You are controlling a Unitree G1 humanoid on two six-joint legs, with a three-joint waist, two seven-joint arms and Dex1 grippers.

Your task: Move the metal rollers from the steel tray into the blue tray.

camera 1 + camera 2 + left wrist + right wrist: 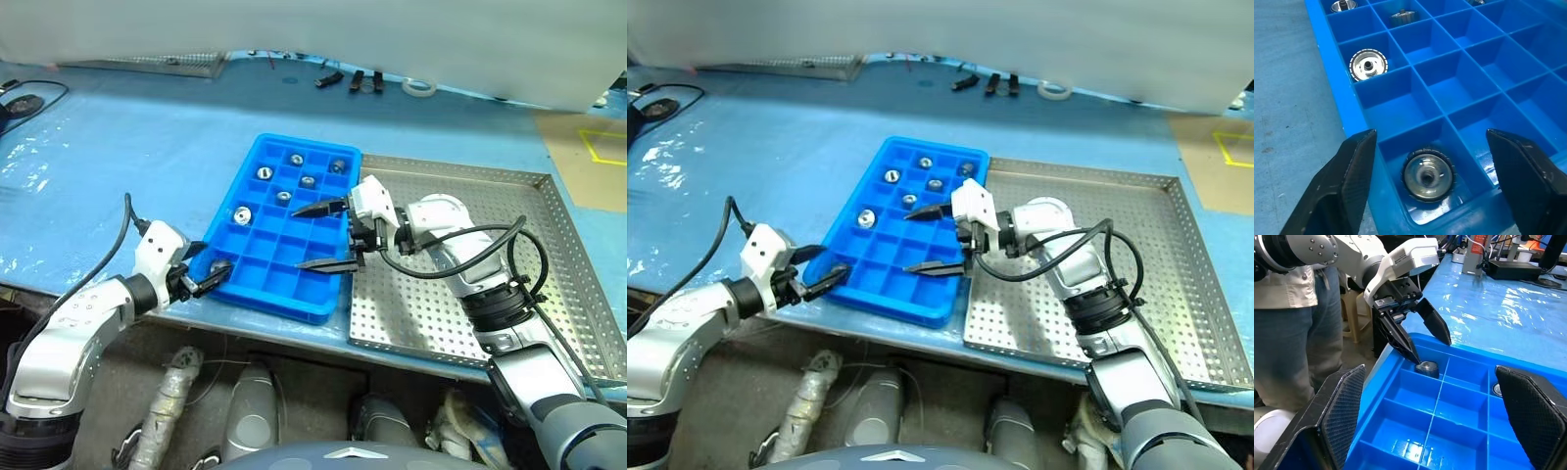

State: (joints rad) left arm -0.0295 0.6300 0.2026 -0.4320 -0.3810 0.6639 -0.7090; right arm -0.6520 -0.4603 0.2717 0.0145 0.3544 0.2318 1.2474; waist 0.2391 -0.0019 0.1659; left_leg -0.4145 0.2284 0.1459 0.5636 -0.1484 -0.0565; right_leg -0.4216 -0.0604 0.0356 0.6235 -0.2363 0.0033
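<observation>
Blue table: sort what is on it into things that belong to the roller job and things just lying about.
Job:
- metal rollers in the blue tray
- steel tray
- left gripper, jaws open over a roller
- right gripper, jaws open

Lying about:
- white tape ring
- black clips
- black cable

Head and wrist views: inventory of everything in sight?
rollers: seven, silver, one per cell in the blue tray
blue tray: one, blue, left of the steel tray
steel tray: one, silver, on the table
tape ring: one, white, far edge
small parts: about three, black, beside the ring
table cover: one, blue
person: one, jeans, by the table
left gripper: open, over the near-left corner roller
right gripper: open, over the blue tray
</observation>
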